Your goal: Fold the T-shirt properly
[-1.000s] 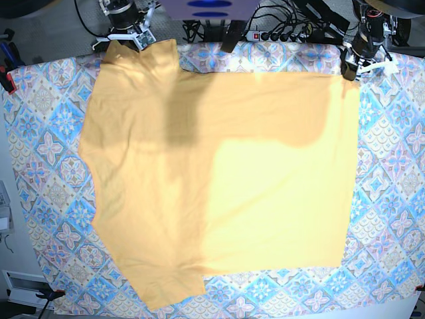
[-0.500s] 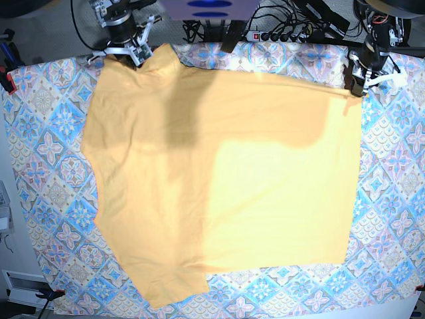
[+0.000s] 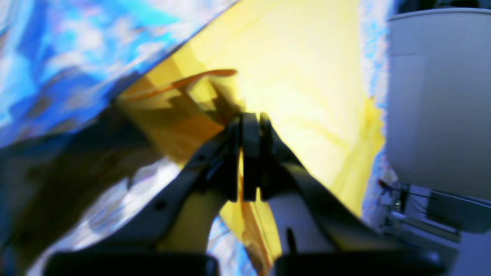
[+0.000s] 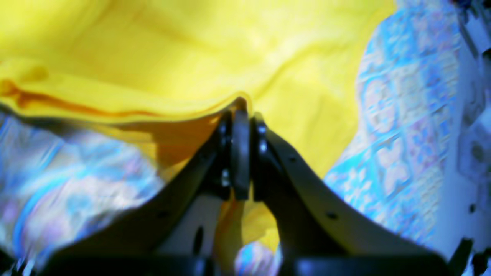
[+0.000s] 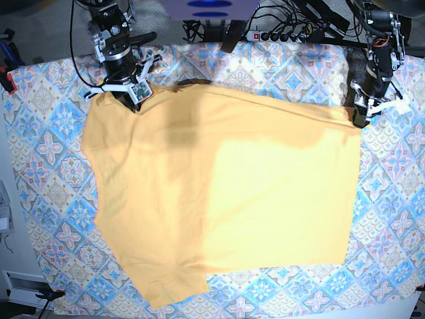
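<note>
— Where's the T-shirt (image 5: pixel 219 193)?
— Spread flat, plain yellow side up, over most of the diamond-patterned tablecloth (image 5: pixel 46 166). Far edge lifted slightly at both corners.
— Left gripper (image 3: pixel 249 119)?
— Pinched tight on the far corner of the fabric, at the base view's right (image 5: pixel 359 118). Cloth caught between the closed fingers, a fold trailing below them.
— Right gripper (image 4: pixel 239 111)?
— Same: clamped shut on the hem at the other far corner, at the base view's left (image 5: pixel 130 98). Edge bunched up over the fingertips.
— Beyond that?
— Black box and cables beside the table, at the base view's left.
</note>
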